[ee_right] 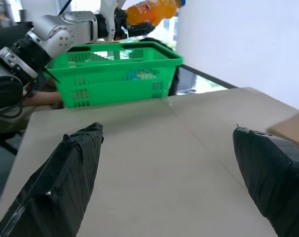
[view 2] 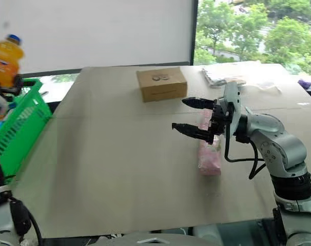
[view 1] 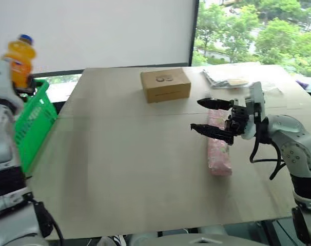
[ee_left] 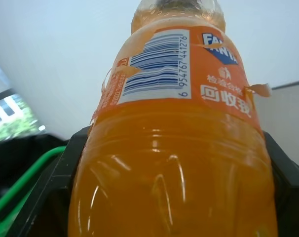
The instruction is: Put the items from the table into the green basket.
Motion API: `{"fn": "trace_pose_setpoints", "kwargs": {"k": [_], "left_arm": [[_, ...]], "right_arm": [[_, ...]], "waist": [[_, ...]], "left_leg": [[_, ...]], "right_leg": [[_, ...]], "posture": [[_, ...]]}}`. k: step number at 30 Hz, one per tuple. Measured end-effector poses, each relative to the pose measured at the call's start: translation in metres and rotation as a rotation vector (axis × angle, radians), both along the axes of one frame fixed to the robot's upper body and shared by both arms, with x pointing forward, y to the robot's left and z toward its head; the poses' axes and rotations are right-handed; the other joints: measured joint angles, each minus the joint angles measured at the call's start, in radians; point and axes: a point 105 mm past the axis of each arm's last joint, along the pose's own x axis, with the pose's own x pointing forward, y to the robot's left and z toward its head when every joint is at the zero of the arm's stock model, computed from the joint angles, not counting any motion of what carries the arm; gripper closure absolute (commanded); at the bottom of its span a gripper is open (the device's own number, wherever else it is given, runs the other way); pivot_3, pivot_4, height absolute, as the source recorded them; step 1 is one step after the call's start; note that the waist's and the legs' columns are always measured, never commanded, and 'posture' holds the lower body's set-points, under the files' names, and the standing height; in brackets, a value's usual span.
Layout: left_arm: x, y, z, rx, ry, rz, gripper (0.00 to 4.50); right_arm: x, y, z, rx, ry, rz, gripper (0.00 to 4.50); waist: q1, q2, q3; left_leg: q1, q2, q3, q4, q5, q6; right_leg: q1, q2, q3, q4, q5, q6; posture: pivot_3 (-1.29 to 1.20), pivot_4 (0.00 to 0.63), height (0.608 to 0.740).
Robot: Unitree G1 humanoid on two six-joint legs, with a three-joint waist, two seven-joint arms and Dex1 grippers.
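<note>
My left gripper is shut on the orange-drink bottle, its black fingers on either side of the bottle's body. The blue-capped bottle is held nearly level above the green basket, which stands off the left edge of the table. A long pink floral package lies on the table's right half. My right gripper hovers open just above and left of the package's far end, pointing left, with nothing between its fingers.
A cardboard box sits at the back middle of the table. Clear plastic bags lie at the back right. A seam crosses the tabletop behind the package. A white wall and a window stand beyond the far edge.
</note>
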Motion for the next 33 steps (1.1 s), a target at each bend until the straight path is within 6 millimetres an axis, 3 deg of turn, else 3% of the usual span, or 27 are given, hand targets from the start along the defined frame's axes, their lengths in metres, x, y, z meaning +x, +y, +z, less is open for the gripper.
{"fn": "trace_pose_setpoints", "kwargs": {"k": [3,7,8,9,10,15,20,23,25,27,30,33], "left_arm": [[-0.019,0.028,-0.013,-0.029,0.044,0.101,1.36],[-0.027,0.042,-0.036,-0.072,0.104,0.150,1.36],[-0.027,0.043,-0.039,-0.077,0.113,0.152,1.36],[-0.027,0.044,-0.042,-0.082,0.121,0.153,0.29],[-0.027,0.044,-0.043,-0.082,0.120,0.150,0.03],[-0.018,0.040,-0.037,-0.070,0.091,0.124,0.03],[0.003,0.025,-0.021,-0.092,-0.020,0.067,0.03],[0.033,-0.016,-0.029,-0.117,-0.002,-0.122,0.03],[0.059,-0.074,-0.050,-0.110,0.099,-0.373,0.03],[0.070,-0.119,-0.068,-0.120,0.180,-0.571,0.03],[0.068,-0.189,-0.078,-0.098,0.274,-0.909,0.03],[0.047,-0.231,-0.076,-0.041,0.400,-1.184,0.03]], "right_arm": [[0.008,0.015,0.008,-0.005,-0.035,0.035,0.00],[0.009,0.026,0.012,0.011,-0.048,0.063,0.00],[0.009,0.029,0.013,0.015,-0.052,0.070,0.00],[0.009,0.031,0.014,0.017,-0.056,0.073,0.00],[0.009,0.031,0.014,0.016,-0.057,0.072,0.00],[0.010,0.029,0.011,0.006,-0.053,0.057,0.00],[0.013,0.017,0.003,-0.020,-0.042,0.004,0.00],[0.017,0.003,-0.005,-0.048,-0.026,-0.066,0.00],[0.022,-0.018,-0.019,-0.106,0.004,-0.162,0.00],[0.024,-0.030,-0.031,-0.141,0.035,-0.234,0.00],[0.027,-0.051,-0.057,-0.257,0.073,-0.417,0.00],[0.032,-0.070,-0.094,-0.379,0.214,-0.665,0.00]], "waist": [[0.037,-0.002,-0.001],[0.062,-0.009,-0.006],[0.063,-0.010,-0.006],[0.064,-0.011,-0.007],[0.064,-0.012,-0.008],[0.057,-0.015,-0.012],[0.055,-0.014,-0.012],[0.058,-0.009,-0.015],[0.056,-0.008,-0.016],[0.035,-0.008,-0.016],[-0.013,-0.008,-0.016],[-0.071,-0.006,-0.016]], "left_leg": [[0.000,-0.001,-0.002,0.000,0.000,0.000],[-0.002,0.000,-0.007,0.000,-0.002,-0.006],[-0.002,0.000,-0.007,0.000,-0.002,-0.006],[-0.003,0.000,-0.009,0.000,-0.002,-0.007],[-0.004,0.000,-0.010,0.000,-0.002,-0.007],[-0.010,-0.001,-0.009,0.000,-0.001,-0.008],[-0.013,-0.001,-0.009,-0.001,-0.001,-0.008],[-0.013,-0.004,-0.009,0.000,-0.001,-0.008],[-0.014,-0.007,-0.008,0.000,-0.001,-0.007],[-0.014,-0.008,-0.006,0.001,-0.001,-0.006],[-0.014,-0.008,-0.003,0.001,0.001,-0.001],[-0.013,-0.005,0.000,0.000,0.001,-0.001]], "right_leg": [[0.001,-0.008,-0.005,0.000,0.000,0.000],[0.001,-0.012,-0.011,0.000,0.000,-0.003],[0.001,-0.012,-0.012,0.000,0.000,-0.003],[0.000,-0.014,-0.013,0.000,0.000,-0.004],[-0.001,-0.015,-0.016,0.000,0.000,-0.004],[-0.006,-0.023,-0.025,0.000,0.001,-0.006],[-0.009,-0.023,-0.027,0.001,0.002,-0.006],[-0.009,-0.027,-0.028,0.001,0.002,-0.006],[-0.008,-0.031,-0.028,0.001,0.001,-0.007],[-0.009,-0.032,-0.028,0.001,0.001,-0.008],[-0.009,-0.032,-0.028,0.001,0.002,-0.005],[-0.011,-0.028,-0.026,0.003,0.002,-0.005]], "posture": [[0.13,0.000,0.724],[0.13,0.000,0.724],[0.13,0.000,0.724],[0.12,0.000,0.724],[0.12,0.000,0.724],[0.10,0.000,0.724],[0.04,0.000,0.724],[0.00,0.000,0.724],[-0.05,0.000,0.724],[-0.08,0.000,0.724],[-0.11,0.000,0.724],[-0.13,0.000,0.724]]}}
